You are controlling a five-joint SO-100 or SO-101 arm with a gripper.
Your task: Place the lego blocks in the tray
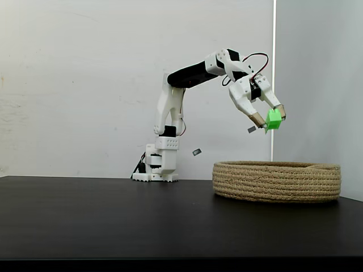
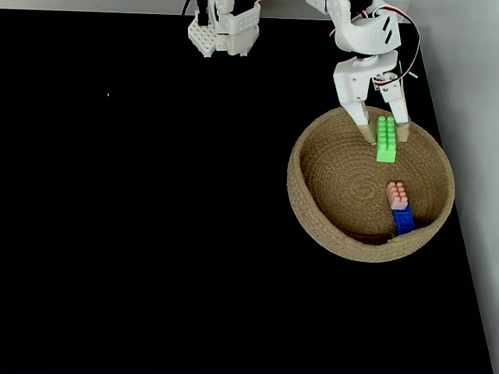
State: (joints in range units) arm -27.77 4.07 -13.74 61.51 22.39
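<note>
My gripper [image 1: 270,117] hangs above the far side of the tan rope basket [image 1: 277,181], shut on the lime green lego brick [image 1: 274,119]. From above, the green brick [image 2: 385,139] lies lengthwise between the two fingertips of the gripper [image 2: 385,134], over the inner back wall of the basket [image 2: 312,226]. A blue brick [image 2: 403,221] rests inside the basket near its front right wall, with a pink brick [image 2: 398,195] touching its far end.
The arm's white base [image 1: 159,164] stands at the back of the black table [image 1: 113,221], left of the basket. A white wall panel [image 2: 468,117] runs close along the basket's right side.
</note>
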